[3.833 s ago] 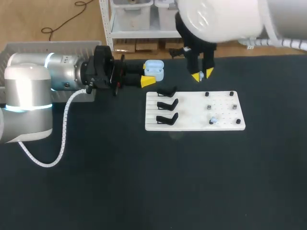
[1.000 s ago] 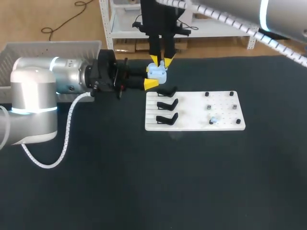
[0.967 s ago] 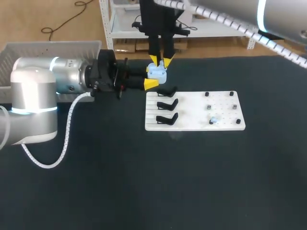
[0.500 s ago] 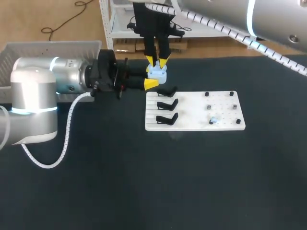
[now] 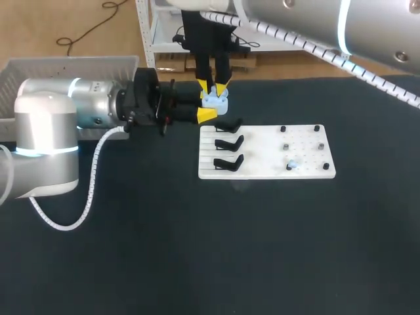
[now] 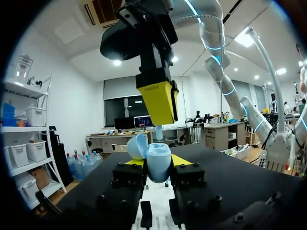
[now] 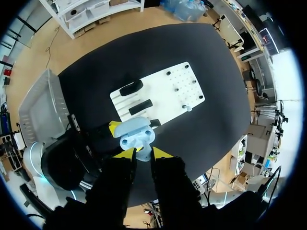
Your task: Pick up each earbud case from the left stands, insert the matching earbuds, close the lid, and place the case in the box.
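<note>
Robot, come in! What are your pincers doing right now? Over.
Left pincer shut on open earbud case. Right pincer shut on earbud, just above case. Nothing between them.

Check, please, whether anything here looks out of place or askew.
Nothing stands out: the left gripper holds the open earbud case, the right gripper holds an earbud over it, and the three black stands sit aligned.

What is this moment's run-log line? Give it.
left pincer: shut on open case | right pincer: shut on earbud, over case
</note>
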You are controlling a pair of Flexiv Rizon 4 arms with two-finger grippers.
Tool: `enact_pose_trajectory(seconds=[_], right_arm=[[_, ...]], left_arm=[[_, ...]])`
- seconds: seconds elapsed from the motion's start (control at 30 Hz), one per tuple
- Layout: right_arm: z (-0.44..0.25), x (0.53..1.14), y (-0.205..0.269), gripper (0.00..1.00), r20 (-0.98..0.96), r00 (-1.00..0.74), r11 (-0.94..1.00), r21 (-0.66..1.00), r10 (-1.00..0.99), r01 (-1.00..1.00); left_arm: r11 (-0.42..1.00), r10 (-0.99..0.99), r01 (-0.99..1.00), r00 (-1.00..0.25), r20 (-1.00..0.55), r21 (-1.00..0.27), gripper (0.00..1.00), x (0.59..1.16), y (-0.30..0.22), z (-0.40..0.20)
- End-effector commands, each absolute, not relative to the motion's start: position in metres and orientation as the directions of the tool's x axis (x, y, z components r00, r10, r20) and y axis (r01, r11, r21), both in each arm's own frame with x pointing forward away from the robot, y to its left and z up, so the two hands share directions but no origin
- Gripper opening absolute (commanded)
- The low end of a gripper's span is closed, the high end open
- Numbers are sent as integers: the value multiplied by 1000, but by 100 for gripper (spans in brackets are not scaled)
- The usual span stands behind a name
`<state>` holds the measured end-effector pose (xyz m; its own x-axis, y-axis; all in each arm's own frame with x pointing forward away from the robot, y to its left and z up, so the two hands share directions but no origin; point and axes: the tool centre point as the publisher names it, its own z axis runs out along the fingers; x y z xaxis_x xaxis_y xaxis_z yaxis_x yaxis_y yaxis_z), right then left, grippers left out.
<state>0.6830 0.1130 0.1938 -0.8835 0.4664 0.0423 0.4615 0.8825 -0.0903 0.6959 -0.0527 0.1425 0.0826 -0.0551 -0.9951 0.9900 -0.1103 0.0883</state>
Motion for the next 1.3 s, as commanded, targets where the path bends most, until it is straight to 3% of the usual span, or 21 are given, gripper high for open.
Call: enact_pose_trajectory(seconds=[0.03, 1.3], right_arm=[[192, 682, 112, 0, 46, -880, 879, -94, 473, 468], [180, 689, 107, 0, 56, -862, 859, -136, 504, 493]], left_arm=[[-107, -57, 990, 85, -995, 91, 0, 696, -53, 142], [-107, -57, 990, 85, -995, 91, 0, 696, -53, 142]])
